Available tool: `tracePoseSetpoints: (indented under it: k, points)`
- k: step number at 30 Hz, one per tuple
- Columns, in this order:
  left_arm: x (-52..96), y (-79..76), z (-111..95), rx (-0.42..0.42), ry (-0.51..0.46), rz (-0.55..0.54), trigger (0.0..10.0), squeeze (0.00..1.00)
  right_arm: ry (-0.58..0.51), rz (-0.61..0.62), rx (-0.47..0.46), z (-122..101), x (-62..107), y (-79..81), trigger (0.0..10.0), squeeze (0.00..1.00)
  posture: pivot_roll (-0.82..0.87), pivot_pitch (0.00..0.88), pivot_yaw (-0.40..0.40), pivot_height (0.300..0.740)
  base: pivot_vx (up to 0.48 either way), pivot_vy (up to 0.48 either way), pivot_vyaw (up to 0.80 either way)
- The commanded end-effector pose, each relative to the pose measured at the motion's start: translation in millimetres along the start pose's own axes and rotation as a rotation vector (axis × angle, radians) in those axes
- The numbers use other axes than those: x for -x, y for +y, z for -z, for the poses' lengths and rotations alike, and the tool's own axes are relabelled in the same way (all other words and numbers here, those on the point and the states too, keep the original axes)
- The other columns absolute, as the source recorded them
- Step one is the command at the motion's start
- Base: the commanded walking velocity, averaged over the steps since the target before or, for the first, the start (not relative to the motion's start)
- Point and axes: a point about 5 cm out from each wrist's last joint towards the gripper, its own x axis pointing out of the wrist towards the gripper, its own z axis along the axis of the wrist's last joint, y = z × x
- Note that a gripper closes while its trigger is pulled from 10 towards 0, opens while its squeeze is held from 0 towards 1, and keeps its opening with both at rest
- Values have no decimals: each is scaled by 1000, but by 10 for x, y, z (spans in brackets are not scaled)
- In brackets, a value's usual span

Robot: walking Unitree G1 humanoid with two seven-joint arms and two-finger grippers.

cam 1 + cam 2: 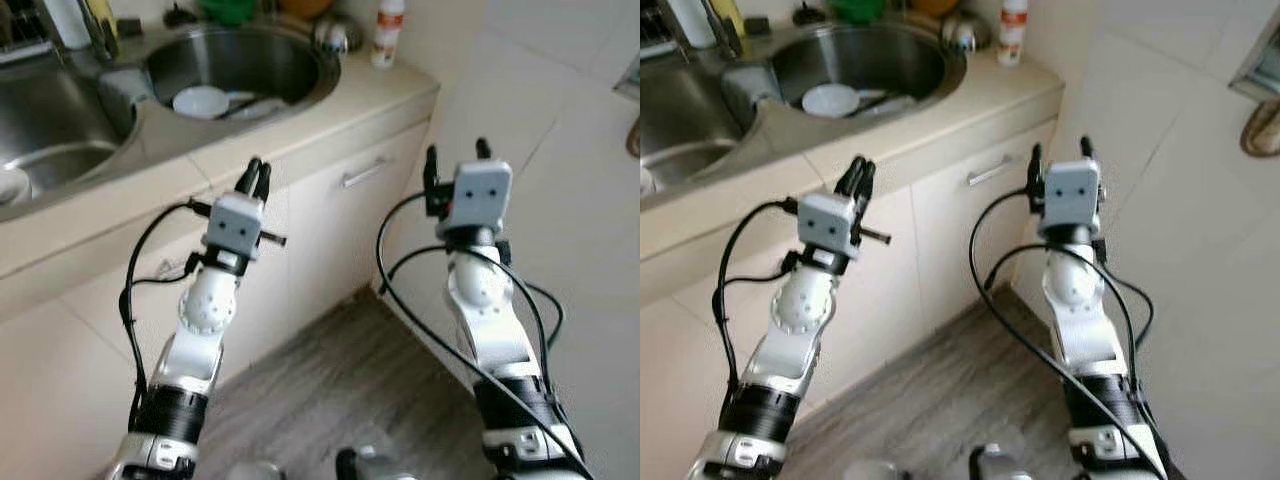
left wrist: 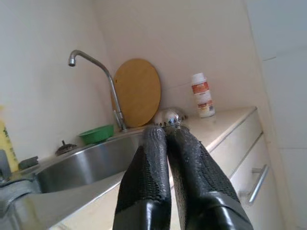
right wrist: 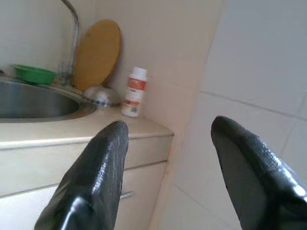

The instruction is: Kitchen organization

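White plate (image 1: 200, 101) is lying in the round steel sink (image 1: 290, 45), at 11 o'clock; left gripper (image 1: 256, 178) is pinching closed on nothing, right gripper (image 1: 456, 155) is spreading wide.

Left sink basin (image 1: 50, 130) cut off by frame edge; label on white bottle (image 1: 386, 32) by round sink (image 1: 250, 60) too small to read.

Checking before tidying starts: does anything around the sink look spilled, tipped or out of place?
Nothing spilled or tipped. A white dish and utensils lie in the sink, the bottle stands upright, and the cutting board leans on the wall. Both grippers, left and right, hover empty.
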Motion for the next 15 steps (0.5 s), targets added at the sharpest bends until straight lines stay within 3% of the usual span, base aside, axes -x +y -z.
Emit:
tracePoseSetpoints:
  k: [1,5,11,15]
  points:
    - [-51,-45,-68,7,-33,9,10000,0,-8,23,23,-18,-20,-86,10000,0,169,0,-24,740,0,0,-800]
    - [-51,-45,-68,7,-33,9,10000,0,-8,23,23,-18,-20,-86,10000,0,169,0,-24,740,0,0,-800]
    - [-44,-92,-38,3,-15,23,10000,0,6,64,53,13,20,-142,10000,0,156,0,-23,740,0,0,0]
    - [-45,-95,-27,-9,-5,27,10000,0,12,83,57,23,11,-175,10000,0,158,0,-24,740,0,-480,-200]
